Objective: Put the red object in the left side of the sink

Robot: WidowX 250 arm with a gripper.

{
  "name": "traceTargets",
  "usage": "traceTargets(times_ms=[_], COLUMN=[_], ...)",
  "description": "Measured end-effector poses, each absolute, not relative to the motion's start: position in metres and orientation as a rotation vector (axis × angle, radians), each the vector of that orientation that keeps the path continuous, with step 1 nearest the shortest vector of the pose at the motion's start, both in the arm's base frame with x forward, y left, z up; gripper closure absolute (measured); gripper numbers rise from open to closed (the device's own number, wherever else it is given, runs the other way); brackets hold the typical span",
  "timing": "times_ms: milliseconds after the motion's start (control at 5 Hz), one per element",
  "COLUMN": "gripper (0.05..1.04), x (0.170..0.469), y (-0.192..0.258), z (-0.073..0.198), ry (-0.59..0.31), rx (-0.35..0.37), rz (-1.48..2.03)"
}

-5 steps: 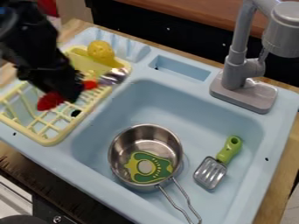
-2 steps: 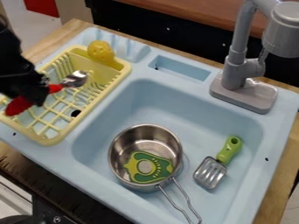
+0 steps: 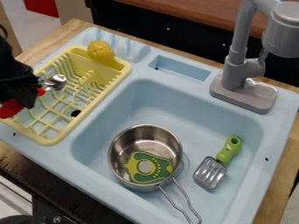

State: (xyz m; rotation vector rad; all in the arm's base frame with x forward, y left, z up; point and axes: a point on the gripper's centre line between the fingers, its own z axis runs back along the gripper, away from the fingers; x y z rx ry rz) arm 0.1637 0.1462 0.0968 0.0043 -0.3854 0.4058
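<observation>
- The red thing is a spoon with a red handle. It is at the left, over the rack.
- The gripper is pinched around the handle. The shiny end pokes out to the right and far, and the red end pokes out to the left and near. I think holding the middle helps stop it tipping.
- So the spoon goes across the gripper, with some on each side.
- A yellow toy is in the far part of the rack, maybe to be out of the way.
- The big sink is right of the rack. The spoon is not in there.
- The pot sits flat in it, so it can hold the green toy.
- The spatula lies down, right of the pot.
</observation>
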Motion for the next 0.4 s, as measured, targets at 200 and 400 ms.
traceTargets(times_ms=[200, 400], gripper=[0.703, 0.703], x=[0.1745, 0.1787], y=[0.1513, 0.1502], z=[0.0899, 0.0823], ry=[-0.420, -0.390], rx=[0.027, 0.015], rz=[0.410, 0.420])
